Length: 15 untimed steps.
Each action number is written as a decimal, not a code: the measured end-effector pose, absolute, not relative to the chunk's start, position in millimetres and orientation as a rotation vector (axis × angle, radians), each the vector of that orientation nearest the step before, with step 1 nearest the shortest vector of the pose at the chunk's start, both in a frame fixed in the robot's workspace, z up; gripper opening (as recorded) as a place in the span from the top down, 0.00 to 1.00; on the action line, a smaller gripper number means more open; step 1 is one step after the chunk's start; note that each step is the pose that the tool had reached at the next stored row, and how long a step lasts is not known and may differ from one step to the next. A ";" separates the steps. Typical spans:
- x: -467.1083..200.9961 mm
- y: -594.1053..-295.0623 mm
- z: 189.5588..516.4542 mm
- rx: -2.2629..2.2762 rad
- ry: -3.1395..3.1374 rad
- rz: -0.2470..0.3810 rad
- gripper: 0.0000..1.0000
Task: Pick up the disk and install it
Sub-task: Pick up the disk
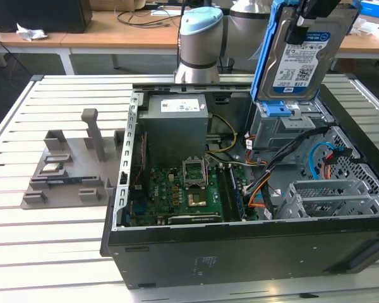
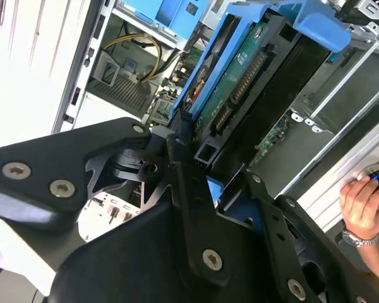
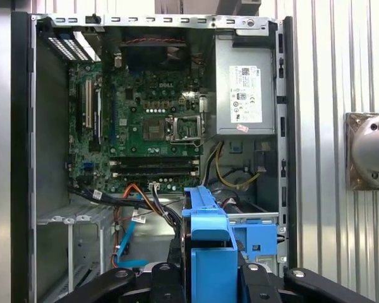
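Note:
The disk [image 1: 297, 57], a silver drive with a white-and-blue label in blue plastic rails, hangs upright over the far right corner of the open computer case [image 1: 240, 252]. My gripper [image 1: 306, 22] is shut on its top edge. Its lower edge sits just above the grey drive cage [image 1: 284, 129] with the small blue latch [image 1: 276, 108]. In the second wrist view the disk [image 2: 240, 76] shows its green circuit side between the black fingers [image 2: 189, 183]. In the first wrist view the disk's blue rail [image 3: 208, 246] stands edge-on over the cage [image 3: 259, 221].
Inside the case lie a large grey box with a white sticker [image 1: 177, 126], the motherboard [image 1: 183, 189], and orange and blue cables [image 1: 322, 158]. A grey fixture [image 1: 69, 170] stands on the slatted table at the exterior view's left. A person's hand [image 2: 363, 205] rests near the case.

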<state>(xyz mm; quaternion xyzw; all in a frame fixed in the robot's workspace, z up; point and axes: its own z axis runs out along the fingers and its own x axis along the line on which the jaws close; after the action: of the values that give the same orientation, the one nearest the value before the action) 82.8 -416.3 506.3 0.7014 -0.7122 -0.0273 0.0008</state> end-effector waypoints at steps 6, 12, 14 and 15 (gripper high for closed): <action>87.8 -421.9 506.1 2.202 -2.236 -0.086 0.63; 92.6 -428.6 505.9 2.203 -2.236 -0.086 0.63; 93.7 -431.3 505.9 2.202 -2.236 -0.086 0.63; 94.1 -433.1 505.8 2.202 -2.236 -0.086 0.63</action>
<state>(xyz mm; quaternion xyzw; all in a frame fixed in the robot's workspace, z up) 94.1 -433.1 505.8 0.7014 -0.7122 -0.0273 0.0007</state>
